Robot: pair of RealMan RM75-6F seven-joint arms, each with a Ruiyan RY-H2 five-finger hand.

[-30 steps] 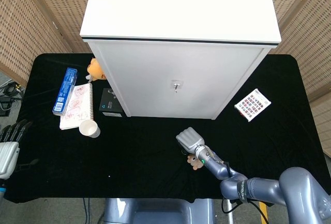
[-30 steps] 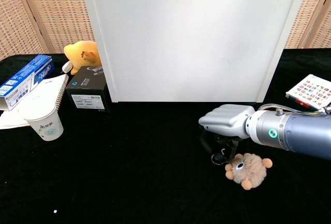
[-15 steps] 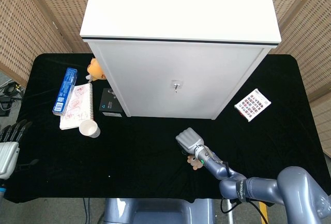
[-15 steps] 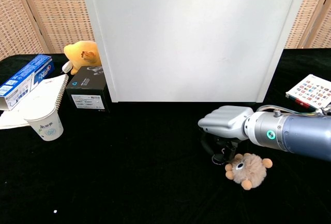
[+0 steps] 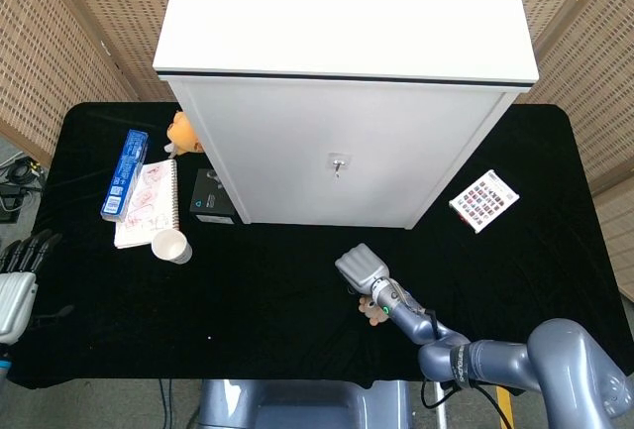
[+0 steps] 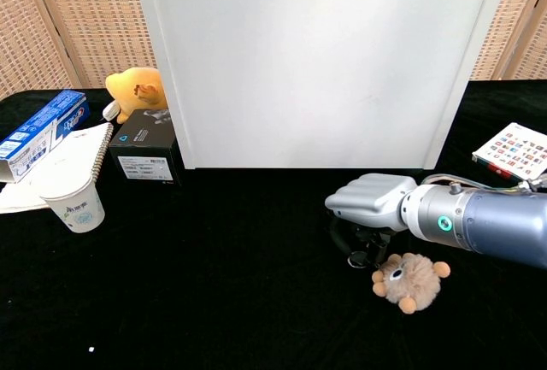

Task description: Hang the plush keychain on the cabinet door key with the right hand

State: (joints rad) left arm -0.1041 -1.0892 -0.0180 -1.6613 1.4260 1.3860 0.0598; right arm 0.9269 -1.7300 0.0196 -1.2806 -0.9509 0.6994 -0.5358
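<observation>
The plush keychain [image 6: 408, 278], a small brown fuzzy toy, lies on the black table; in the head view the plush keychain [image 5: 373, 312] shows just beside my wrist. My right hand [image 6: 369, 206] hovers palm-down right next to it on the left, its dark fingers [image 6: 352, 240] curled down onto the keychain's ring. The palm hides whether they pinch it. That right hand [image 5: 361, 268] sits in front of the white cabinet [image 5: 337, 72]. The door key [image 5: 338, 163] sticks out of the cabinet front. My left hand [image 5: 15, 285] rests at the table's left edge, holding nothing, fingers apart.
On the left stand a paper cup [image 6: 75, 203], a notebook [image 5: 147, 203], a blue toothpaste box [image 5: 124, 172], a black box [image 6: 145, 156] and a yellow plush [image 6: 137, 90]. A patterned card [image 5: 483, 199] lies at the right.
My right hand has barely moved over the keychain's ring. The plush stays where it was. The left hand has not moved.
</observation>
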